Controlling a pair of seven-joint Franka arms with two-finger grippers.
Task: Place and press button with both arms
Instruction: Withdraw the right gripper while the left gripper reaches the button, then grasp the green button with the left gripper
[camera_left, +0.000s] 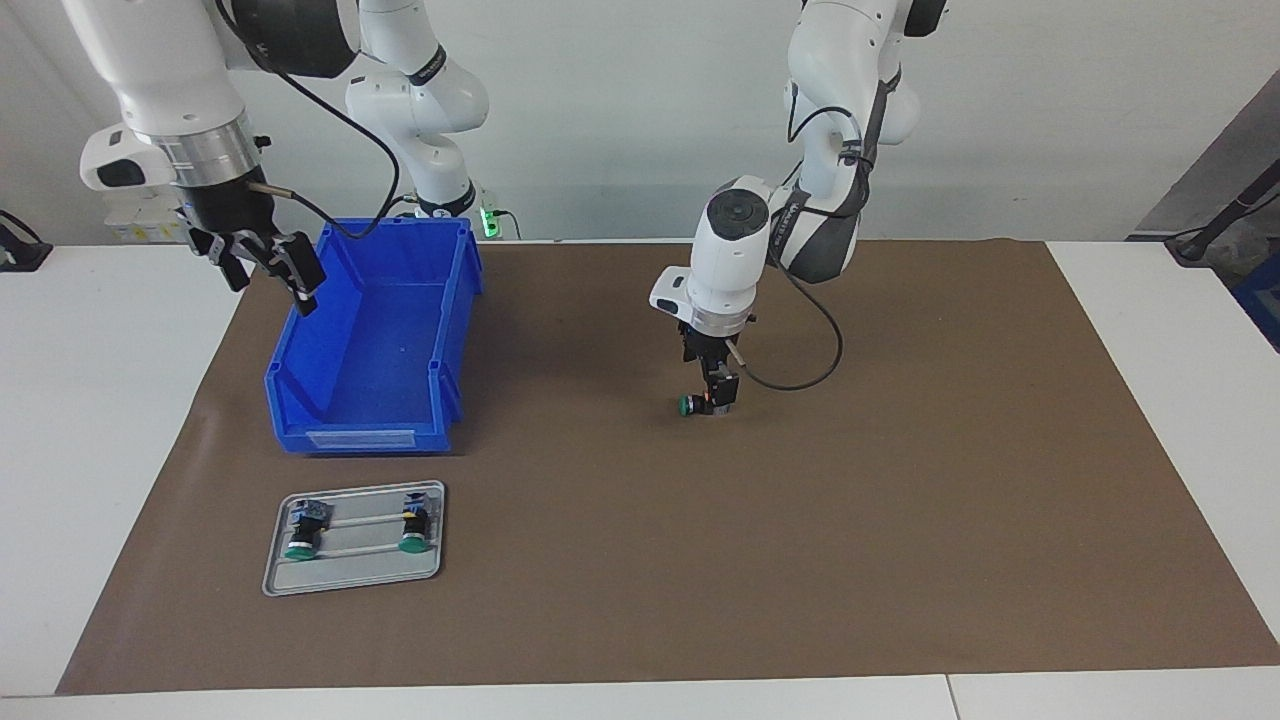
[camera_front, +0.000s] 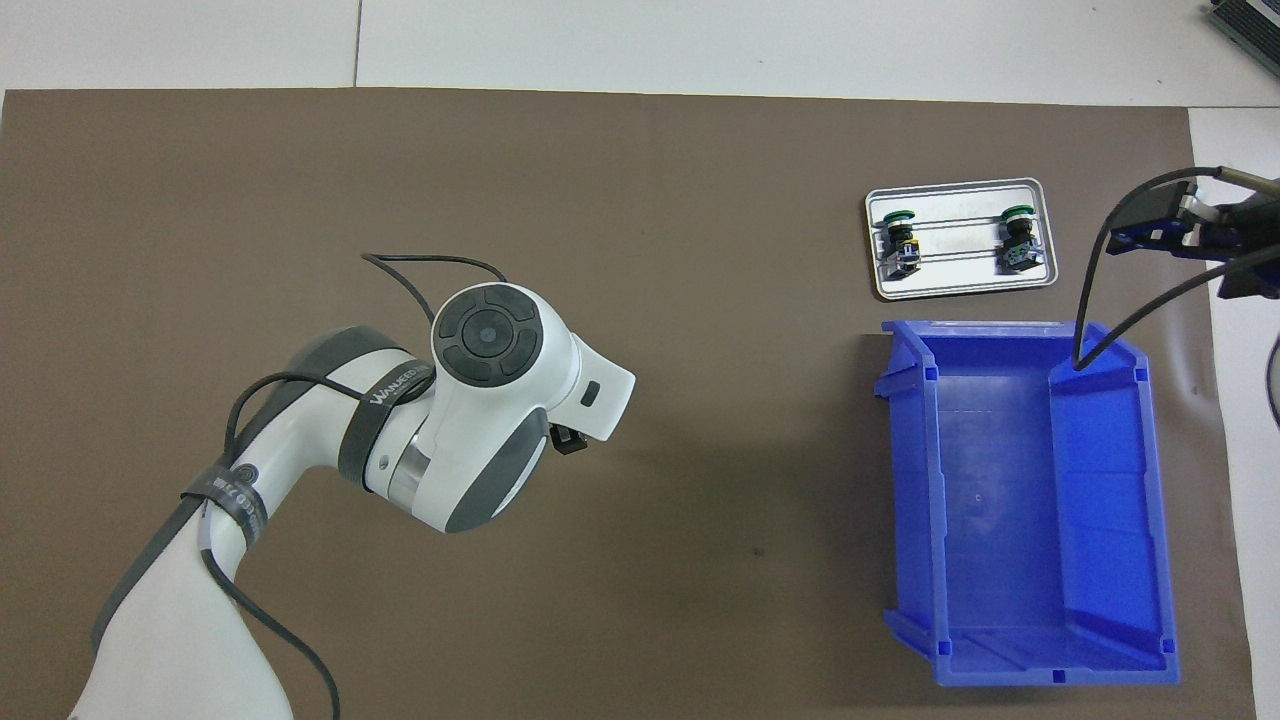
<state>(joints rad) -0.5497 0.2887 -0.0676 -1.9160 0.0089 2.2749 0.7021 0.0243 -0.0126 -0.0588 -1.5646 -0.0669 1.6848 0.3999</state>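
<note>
The step in hand looks like the pick-up. The left gripper (camera_left: 716, 392) is coming down over the button (camera_left: 689, 405), which lies on its side on the brown mat (camera_left: 800, 560) about the middle of the table. Its green cap points toward the right arm's end, and it sits well apart from the blue bin (camera_left: 300, 345). Whether this gripper has closed on the button cannot be told. It is seen edge-on, with the button's body tucked under it.

The right gripper (camera_left: 262, 268) is moving high over the bin's rim at the right arm's end of the table. It is wide open and has hold of nothing.

The next move probably calls for a firm hold on the button's dark body, not its cap (a small round part could roll or twist away). It should then be stood where the other arm can press the cap.

The facing view shows the contact zone: the left gripper low over the mat and the green cap poking out beside it. In the overhead view the left arm's wrist covers the button entirely. That view does give a clearer look into the metal tray (camera_front: 960, 290), farther from the robots than the bin. Two spare buttons (camera_front: 903, 240) lie on it, apart from each other.
</note>
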